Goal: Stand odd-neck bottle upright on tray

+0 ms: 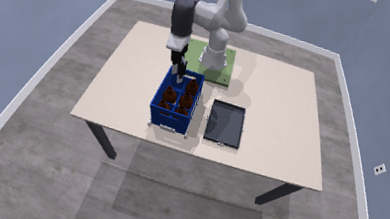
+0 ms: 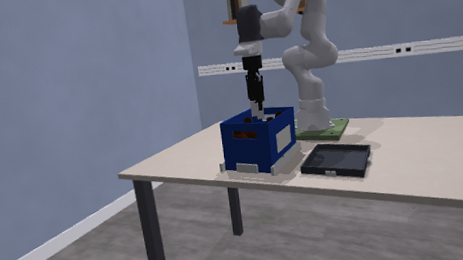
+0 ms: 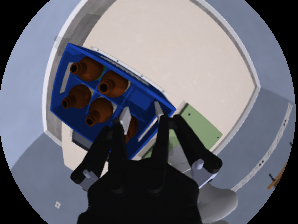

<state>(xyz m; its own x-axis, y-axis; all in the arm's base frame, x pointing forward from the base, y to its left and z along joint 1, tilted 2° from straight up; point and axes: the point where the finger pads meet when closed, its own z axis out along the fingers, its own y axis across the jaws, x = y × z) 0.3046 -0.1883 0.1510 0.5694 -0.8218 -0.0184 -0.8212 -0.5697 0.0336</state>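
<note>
A blue crate (image 1: 166,118) (image 2: 252,148) (image 3: 148,96) stands on the table and holds several brown bottles. In the top view they show at the back right (image 1: 192,86), the middle (image 1: 168,94) (image 1: 185,100) and the front. My gripper (image 1: 179,79) (image 2: 259,115) (image 3: 142,109) points straight down over the crate's back end, with its fingertips about level with the rim. The fingers are partly open. In the wrist view one bottle (image 3: 132,129) shows between and below the fingertips, and I see no finger touching it. The dark tray (image 1: 222,143) (image 2: 334,170) lies empty to the crate's right.
The arm's base stands on a green plate (image 1: 223,68) (image 2: 334,129) behind the crate and tray. The crate sits near the table's front edge (image 1: 194,152).
</note>
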